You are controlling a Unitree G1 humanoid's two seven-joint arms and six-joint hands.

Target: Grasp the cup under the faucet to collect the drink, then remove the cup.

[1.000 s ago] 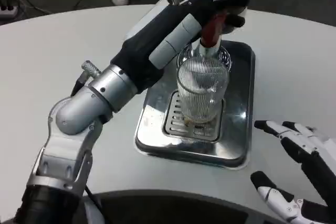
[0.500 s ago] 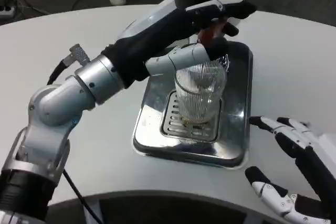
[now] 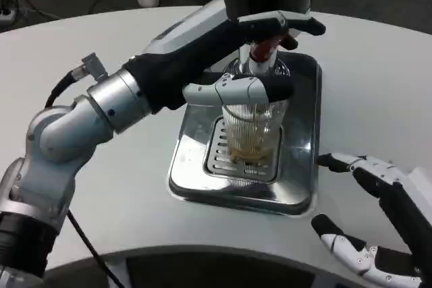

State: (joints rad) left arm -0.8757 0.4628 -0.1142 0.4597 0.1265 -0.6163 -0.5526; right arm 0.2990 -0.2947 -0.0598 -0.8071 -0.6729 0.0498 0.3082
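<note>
On the table, far left of the tray: a black cable (image 3: pixel 84 234) hangs from the left forearm (image 3: pixel 88 116) down past the table (image 3: pixel 61 52) edge; a silver connector stub sticks up from the forearm's wrist end.
Left forearm: silver, then black-sleeved toward the wrist, it crosses from the lower left up and over the tray's left rim, covering that rim's far part.
Left hand (image 3: pixel 260 59): reaches above the tray; the upper fingers lie stretched out across the red tap handle (image 3: pixel 264 46), touching it, while one lower finger (image 3: pixel 236 90) lies across the cup's mouth on the near side. Whether the hand truly grips the handle or only presses on it I cannot tell.
Tray (image 3: pixel 196 187): shiny steel, rectangular, in the middle of the table, with a slotted drain grate (image 3: pixel 219 156) sunk in its near half.
Cup (image 3: pixel 252 129): clear ribbed glass, upright on the grate inside the tray, directly beneath the faucet (image 3: pixel 260 67); a shallow layer of amber drink sits at its bottom. Its rim is partly hidden by the left hand's lower finger.
Faucet: a silver spout just above the cup, at the tray's far end, largely covered by the left hand.
Right hand (image 3: pixel 381 227): well above the table to the right of the tray, well apart from the cup, fingers spread and holding nothing; one fingertip lies near the tray's right rim.
</note>
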